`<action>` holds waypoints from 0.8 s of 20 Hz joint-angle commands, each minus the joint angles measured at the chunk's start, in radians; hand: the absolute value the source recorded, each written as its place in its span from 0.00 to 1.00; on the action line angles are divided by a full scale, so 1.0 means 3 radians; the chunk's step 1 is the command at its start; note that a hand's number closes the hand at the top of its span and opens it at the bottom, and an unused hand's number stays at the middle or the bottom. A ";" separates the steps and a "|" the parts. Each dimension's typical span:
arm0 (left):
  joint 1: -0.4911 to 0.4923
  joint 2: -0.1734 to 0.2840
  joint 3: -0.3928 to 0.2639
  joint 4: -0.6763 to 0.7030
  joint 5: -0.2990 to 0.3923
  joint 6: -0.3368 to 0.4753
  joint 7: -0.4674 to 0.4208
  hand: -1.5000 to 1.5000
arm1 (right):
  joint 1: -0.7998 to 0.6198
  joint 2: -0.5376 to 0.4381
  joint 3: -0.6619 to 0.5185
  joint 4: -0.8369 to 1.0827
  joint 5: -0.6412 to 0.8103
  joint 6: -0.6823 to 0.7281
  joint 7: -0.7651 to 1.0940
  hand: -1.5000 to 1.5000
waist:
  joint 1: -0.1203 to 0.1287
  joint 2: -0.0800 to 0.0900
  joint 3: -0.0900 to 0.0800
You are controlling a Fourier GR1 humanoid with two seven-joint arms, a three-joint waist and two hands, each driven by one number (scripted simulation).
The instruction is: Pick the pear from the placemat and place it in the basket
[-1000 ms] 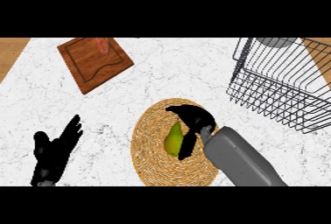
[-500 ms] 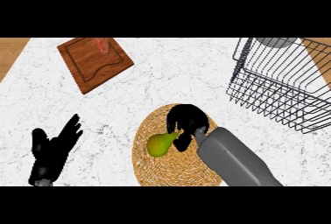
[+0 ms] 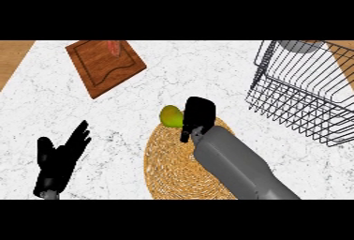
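Gripping pear (image 3: 171, 116), right hand (image 3: 198, 115)

Marble counter (image 3: 207, 70): board (image 3: 105, 65), placemat (image 3: 176, 168), basket (image 3: 304, 101).

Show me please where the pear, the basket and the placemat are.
pear (image 3: 170, 116), head view, its green body.
basket (image 3: 290, 101), head view, its wire wall.
placemat (image 3: 173, 161), head view, bare woven part.

Right hand (image 3: 198, 116) covers the right side of the pear (image 3: 171, 116); finger contact behind it can't be resolved. Forearm hides part of the placemat (image 3: 169, 159), whose lower rim is cut off. Basket (image 3: 304, 101) runs off the right edge. Red item on the cutting board (image 3: 105, 65) too small to identify.
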State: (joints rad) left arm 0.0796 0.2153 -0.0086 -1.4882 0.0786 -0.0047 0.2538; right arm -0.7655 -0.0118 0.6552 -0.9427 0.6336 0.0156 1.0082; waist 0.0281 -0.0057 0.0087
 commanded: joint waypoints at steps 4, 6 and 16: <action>0.0121 -0.0017 -0.0045 0.0200 -0.0012 -0.0040 0.0149 0.50 | -0.0447 0.0037 0.0179 0.0012 0.0268 -0.0685 0.0869 1.00 | 0.0063 0.0031 -0.0031; 0.0188 -0.0045 -0.0071 0.0237 -0.0047 -0.0026 0.0064 0.50 | -0.0477 0.0037 -0.0098 -0.0201 0.0313 -0.1090 0.0761 1.00 | 0.0003 0.0018 -0.0028; 0.0215 0.0005 0.0099 0.0192 0.0018 0.0049 0.0140 0.50 | -0.1102 0.0038 -0.0850 -0.0923 0.1289 -0.1742 0.1060 1.00 | -0.0200 -0.0044 -0.0033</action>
State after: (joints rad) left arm 0.1199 0.2142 0.0119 -1.4943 0.0819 0.0057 0.2486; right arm -1.0212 -0.0101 0.4689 -1.1647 0.9155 -0.4241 1.1008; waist -0.0126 -0.0223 0.0116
